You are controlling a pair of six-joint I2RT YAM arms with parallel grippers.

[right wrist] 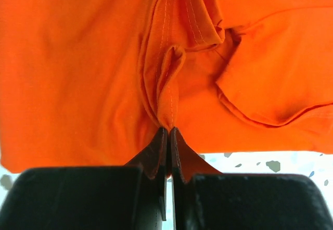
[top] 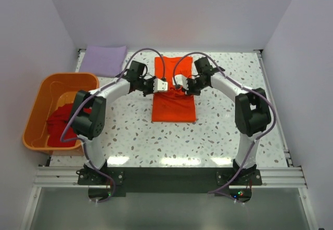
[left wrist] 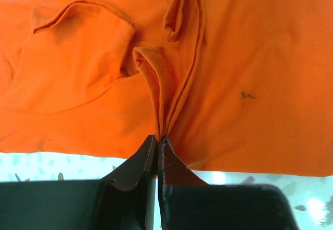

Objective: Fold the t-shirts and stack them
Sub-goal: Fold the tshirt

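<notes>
Orange t-shirt point(top: 174, 105) lies on the counter point(top: 135, 131), well right of the plastic tub point(top: 39, 110); left gripper point(left wrist: 157, 139) and right gripper point(right wrist: 169, 131) each pinch a ridge of it (jaws pressed tight), so lift both evenly to fold square

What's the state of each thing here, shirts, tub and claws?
Rigid orange plastic tub: upright
Dark red cloth shirt: crumpled in tub
Pale lavender cloth shirt: folded flat
Bright orange cloth t-shirt: half-folded, both side edges pinched
Left claw: shut on orange t-shirt
Right claw: shut on orange t-shirt
</notes>
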